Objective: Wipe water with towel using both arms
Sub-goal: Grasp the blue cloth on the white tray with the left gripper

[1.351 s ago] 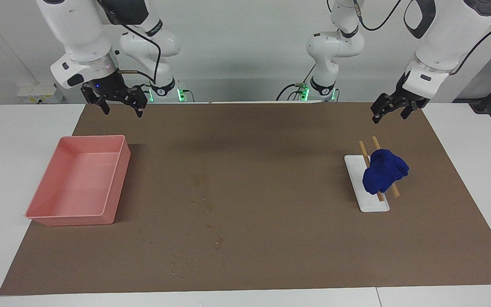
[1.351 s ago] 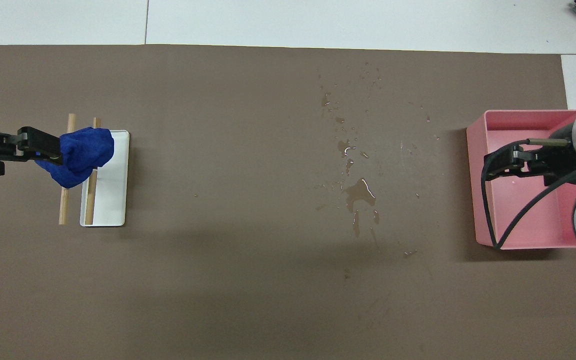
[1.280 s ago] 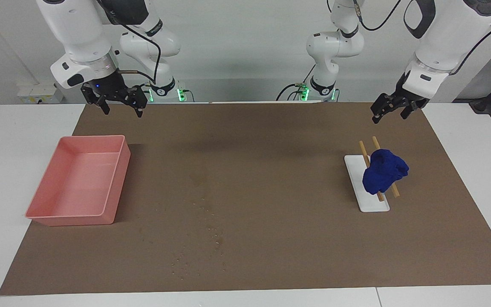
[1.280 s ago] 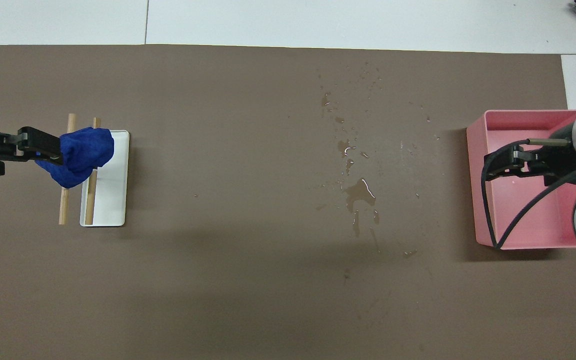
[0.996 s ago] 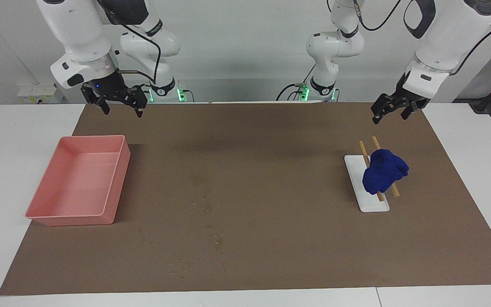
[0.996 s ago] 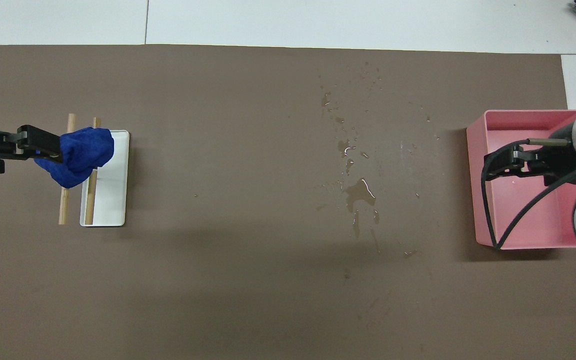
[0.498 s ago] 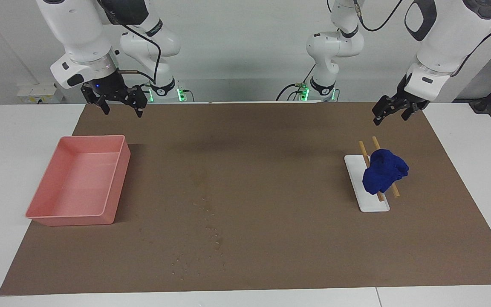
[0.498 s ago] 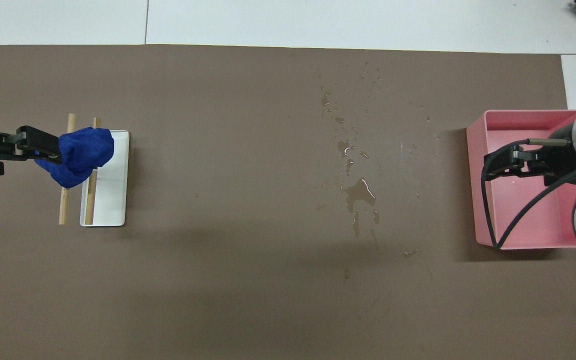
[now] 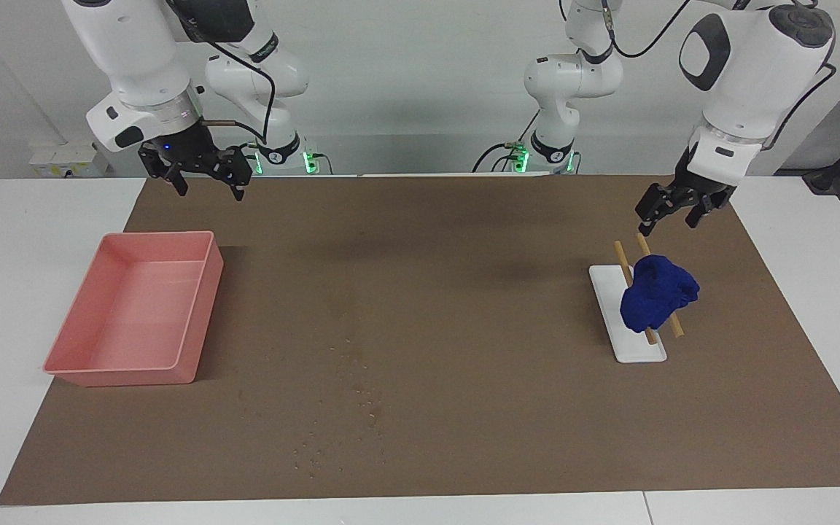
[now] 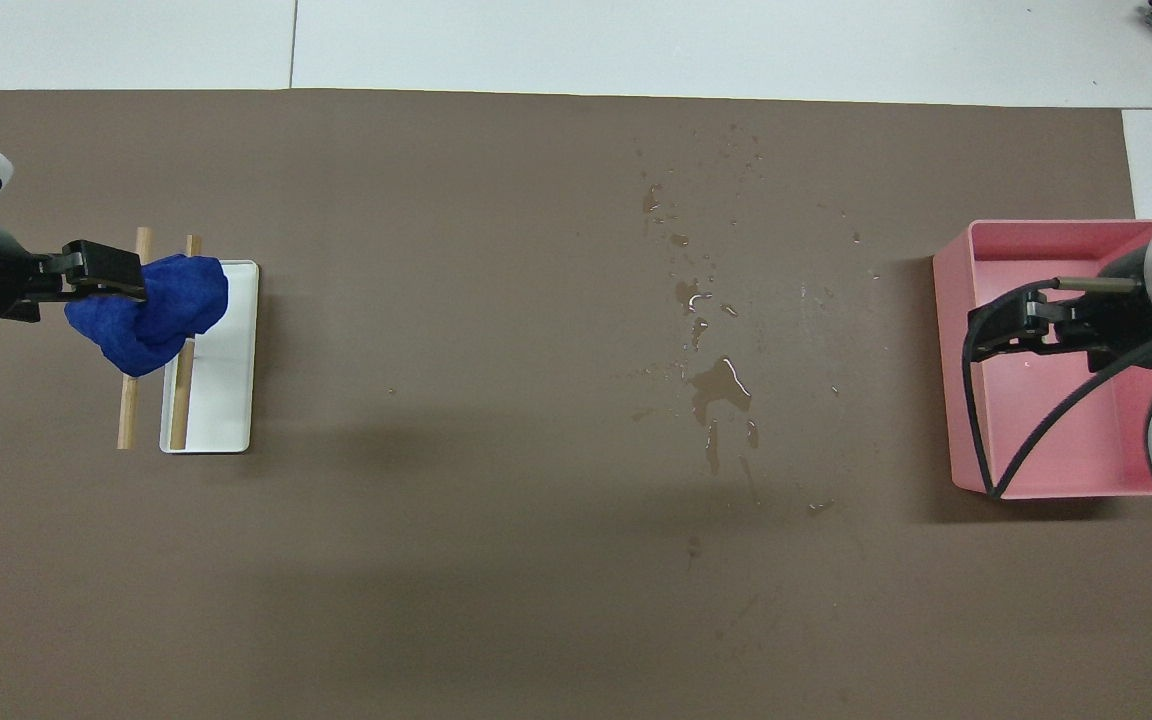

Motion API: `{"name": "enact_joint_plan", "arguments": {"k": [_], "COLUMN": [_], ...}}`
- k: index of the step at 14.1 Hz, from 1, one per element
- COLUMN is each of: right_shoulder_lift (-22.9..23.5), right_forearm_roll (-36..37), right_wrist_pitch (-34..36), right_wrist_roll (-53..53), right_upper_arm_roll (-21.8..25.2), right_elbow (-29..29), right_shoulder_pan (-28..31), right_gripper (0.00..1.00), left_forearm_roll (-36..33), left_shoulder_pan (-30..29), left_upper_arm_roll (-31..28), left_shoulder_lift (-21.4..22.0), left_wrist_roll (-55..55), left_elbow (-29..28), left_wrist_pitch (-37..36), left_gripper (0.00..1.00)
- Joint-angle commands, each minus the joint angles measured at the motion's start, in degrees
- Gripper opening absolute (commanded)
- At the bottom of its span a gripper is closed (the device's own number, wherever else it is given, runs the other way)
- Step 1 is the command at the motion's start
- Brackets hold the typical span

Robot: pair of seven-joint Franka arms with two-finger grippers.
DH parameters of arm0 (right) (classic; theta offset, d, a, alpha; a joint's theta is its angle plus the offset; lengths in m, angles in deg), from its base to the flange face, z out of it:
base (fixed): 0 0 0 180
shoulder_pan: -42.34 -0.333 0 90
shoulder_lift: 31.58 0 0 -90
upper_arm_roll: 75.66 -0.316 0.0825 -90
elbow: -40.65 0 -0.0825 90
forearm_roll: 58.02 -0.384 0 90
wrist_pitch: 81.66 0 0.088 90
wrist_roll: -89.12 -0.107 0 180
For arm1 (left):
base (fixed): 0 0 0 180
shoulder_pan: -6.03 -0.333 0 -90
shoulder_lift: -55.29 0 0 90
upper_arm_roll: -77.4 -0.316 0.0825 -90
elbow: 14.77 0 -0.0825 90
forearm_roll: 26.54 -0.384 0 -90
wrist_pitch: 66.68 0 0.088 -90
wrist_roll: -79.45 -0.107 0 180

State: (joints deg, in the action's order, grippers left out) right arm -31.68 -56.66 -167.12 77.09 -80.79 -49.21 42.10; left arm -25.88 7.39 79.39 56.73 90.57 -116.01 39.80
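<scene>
1 towel (image 9: 657, 299) drapes 2 sticks (image 9: 623, 262) near the left-arm edge; water (image 10: 721, 385) lies mid-tabletop; 2 grippers, left (image 9: 669, 215) and right (image 9: 205, 182), hover, fingers wide.

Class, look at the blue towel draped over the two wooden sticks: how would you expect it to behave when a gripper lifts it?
The towel looks soft and floppy: it sags in lumpy folds over the sticks, so it would probably droop once lifted. It seems light for its bulk. Being bunched fabric, it probably won't slip, though it might snag a stick and shift the white stand.
</scene>
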Motion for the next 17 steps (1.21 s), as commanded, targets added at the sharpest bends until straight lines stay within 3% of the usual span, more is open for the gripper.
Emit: {"name": "enact_joint_plan", "arguments": {"k": [1,5,17], "right_shoulder_lift": [-0.25,-0.25,-0.25], "right_forearm_roll": [-0.04,-0.04,-0.04], "right_wrist_pitch": [0.29,0.29,0.29], "right_wrist_roll": [0.96,0.95,0.95], "right_upper_arm_roll": [-0.40,-0.40,-0.40], "right_elbow": [-0.23,-0.23,-0.14], "right_shoulder_pan": [0.85,0.85,0.85], "right_gripper": [1.00,1.00,1.00], "left_forearm_roll": [-1.10,-1.71,-4.17], "left_shoulder_pan": [-2.67,-3.82,-1.89], "left_upper_arm_roll": [0.47,0.56,0.65], "left_shoulder_lift": [2.70,2.25,-0.21], "left_wrist_roll": [-0.57,-1.02,-1.10], "left_elbow": [-4.49,-10.63,-16.00], "left_wrist_pitch": [4.96,12.33,19.82], "left_gripper": [1.00,1.00,1.00]}}
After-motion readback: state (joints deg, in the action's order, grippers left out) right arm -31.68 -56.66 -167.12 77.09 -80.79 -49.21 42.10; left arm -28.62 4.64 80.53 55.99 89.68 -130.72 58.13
